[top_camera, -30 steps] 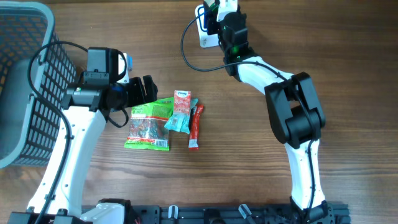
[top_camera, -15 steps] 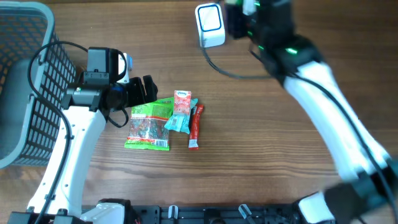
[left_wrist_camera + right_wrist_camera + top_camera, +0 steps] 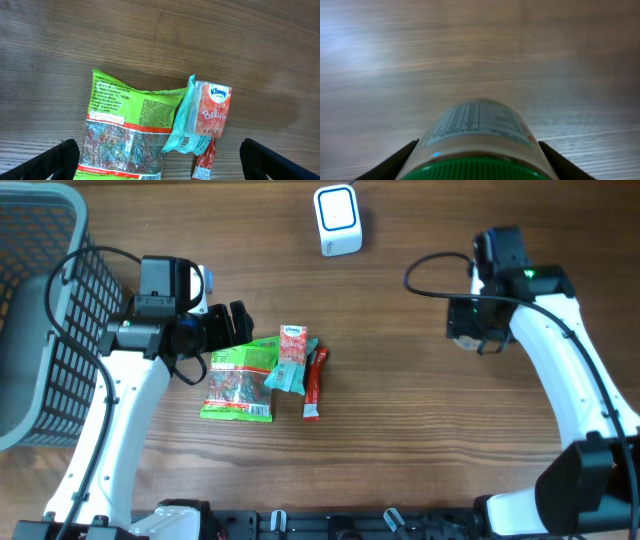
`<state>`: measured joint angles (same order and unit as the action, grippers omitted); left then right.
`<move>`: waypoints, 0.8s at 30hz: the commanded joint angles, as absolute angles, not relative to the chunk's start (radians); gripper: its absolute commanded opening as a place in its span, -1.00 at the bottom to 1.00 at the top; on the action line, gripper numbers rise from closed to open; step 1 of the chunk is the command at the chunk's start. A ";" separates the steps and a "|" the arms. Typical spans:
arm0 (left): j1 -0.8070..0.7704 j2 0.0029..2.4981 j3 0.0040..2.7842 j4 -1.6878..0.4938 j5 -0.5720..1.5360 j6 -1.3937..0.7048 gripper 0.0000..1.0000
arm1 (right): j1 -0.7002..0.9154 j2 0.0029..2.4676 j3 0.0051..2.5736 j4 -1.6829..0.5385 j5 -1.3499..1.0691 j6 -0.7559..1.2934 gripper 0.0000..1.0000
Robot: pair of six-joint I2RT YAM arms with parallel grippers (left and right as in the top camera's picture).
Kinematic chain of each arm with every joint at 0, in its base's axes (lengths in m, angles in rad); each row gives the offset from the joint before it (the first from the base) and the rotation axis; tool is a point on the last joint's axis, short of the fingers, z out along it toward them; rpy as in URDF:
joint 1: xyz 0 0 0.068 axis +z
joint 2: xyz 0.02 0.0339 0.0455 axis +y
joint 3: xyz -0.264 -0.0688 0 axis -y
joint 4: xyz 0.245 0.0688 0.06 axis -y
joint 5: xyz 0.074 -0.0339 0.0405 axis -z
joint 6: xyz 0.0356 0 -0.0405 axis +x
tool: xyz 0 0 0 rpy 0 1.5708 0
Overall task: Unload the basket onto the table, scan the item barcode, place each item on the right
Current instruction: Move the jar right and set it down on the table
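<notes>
Gripping bottle [image 3: 480, 125] (green cap [image 3: 475, 172]) centred in right tool [image 3: 468, 330] | left tool [image 3: 238, 323] wide open

A wooden table [image 3: 400, 440] is seen across every view. Its surface is finished in a medium brown, and the grain is laid in long streaks running from side to side in the overhead view. Darker and lighter bands are mixed through the wood, and faint plank lines are made out in the left wrist view. A black rail [image 3: 330, 523] is fixed along the near edge, at the bottom of the overhead view. The surface is lit evenly from above, so shadows are kept soft and short. In the right wrist view a pale sheen [image 3: 380, 45] is thrown across the wood at the upper left, where the brown is washed out to grey.
</notes>
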<state>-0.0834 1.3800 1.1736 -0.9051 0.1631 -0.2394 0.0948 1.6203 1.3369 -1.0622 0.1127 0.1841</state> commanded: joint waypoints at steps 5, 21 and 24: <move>-0.088 1.383 1.177 -0.903 0.174 -0.247 1.00 | -0.064 1.629 1.058 -0.762 0.111 0.264 -0.72; -0.088 1.383 1.177 -0.903 0.174 -0.247 1.00 | -0.140 1.624 0.993 -0.716 0.117 0.273 0.99; -0.088 1.383 1.177 -0.903 0.174 -0.248 1.00 | -0.140 1.602 1.067 -0.791 0.132 0.274 0.99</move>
<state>-0.0834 1.3804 1.1736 -0.9054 0.1631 -0.2394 -0.1364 1.6306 0.9779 -0.7502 0.1066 0.2649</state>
